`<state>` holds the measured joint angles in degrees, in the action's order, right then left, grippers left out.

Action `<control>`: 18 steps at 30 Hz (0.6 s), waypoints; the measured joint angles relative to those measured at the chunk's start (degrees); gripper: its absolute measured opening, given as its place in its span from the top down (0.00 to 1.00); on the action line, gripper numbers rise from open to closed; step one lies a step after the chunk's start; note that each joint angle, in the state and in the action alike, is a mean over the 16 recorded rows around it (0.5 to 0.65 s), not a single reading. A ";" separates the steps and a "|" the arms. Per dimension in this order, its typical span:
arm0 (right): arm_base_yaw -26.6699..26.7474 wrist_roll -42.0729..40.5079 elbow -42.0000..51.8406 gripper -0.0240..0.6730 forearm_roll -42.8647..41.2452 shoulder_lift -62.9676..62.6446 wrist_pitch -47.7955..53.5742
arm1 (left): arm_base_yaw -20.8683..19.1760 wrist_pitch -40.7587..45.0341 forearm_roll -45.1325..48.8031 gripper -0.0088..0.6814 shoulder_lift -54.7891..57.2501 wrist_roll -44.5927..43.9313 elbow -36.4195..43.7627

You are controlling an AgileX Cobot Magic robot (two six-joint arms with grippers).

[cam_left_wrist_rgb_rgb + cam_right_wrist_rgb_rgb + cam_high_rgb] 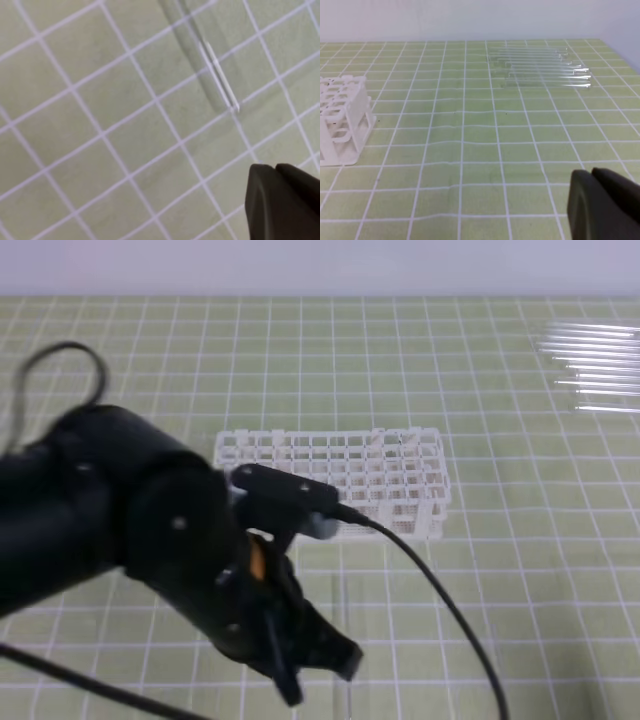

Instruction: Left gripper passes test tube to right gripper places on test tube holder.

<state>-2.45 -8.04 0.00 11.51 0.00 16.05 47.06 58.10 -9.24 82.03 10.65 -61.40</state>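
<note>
- The left tool (318, 668) hangs low in the centre-bottom of the exterior high view, on a bulky dark arm that comes in from the left; its fingers are pressed together and hold nothing.
- The test tube (220, 77) lies flat on the green gridded table (100, 125), in the upper right of the left wrist view, apart from the dark fingertips (280, 200) in the lower right corner.
- The right tool (602, 202) shows only as dark fingers at the lower right of the right wrist view, closed and empty.
- The test tube holder (335, 480) stands upright mid-frame in the exterior high view, behind the left arm.
- A batch of clear tubes (540, 67) lies side by side at the upper right of the right wrist view.
</note>
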 joint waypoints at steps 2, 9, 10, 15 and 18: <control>0.00 0.00 0.00 0.99 0.00 0.00 0.00 | 1.34 -0.44 0.34 0.99 2.45 1.66 -0.73; 0.00 0.00 0.00 0.99 0.00 0.00 0.00 | 2.95 -0.92 -1.19 0.97 10.28 5.56 -2.87; 0.00 0.00 0.00 0.99 0.00 0.00 0.00 | 2.95 -0.84 -1.49 0.96 11.13 5.80 -3.16; 0.00 0.00 0.00 0.99 0.00 0.00 0.00 | 3.01 -0.51 -4.22 0.82 14.22 6.53 -5.02; 0.00 0.00 0.00 0.99 0.00 0.00 0.00 | 3.26 -0.62 -5.21 0.73 15.56 7.04 -6.11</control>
<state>-2.45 -8.04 0.00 11.51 0.00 16.05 50.32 57.48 -14.45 97.60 17.69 -67.52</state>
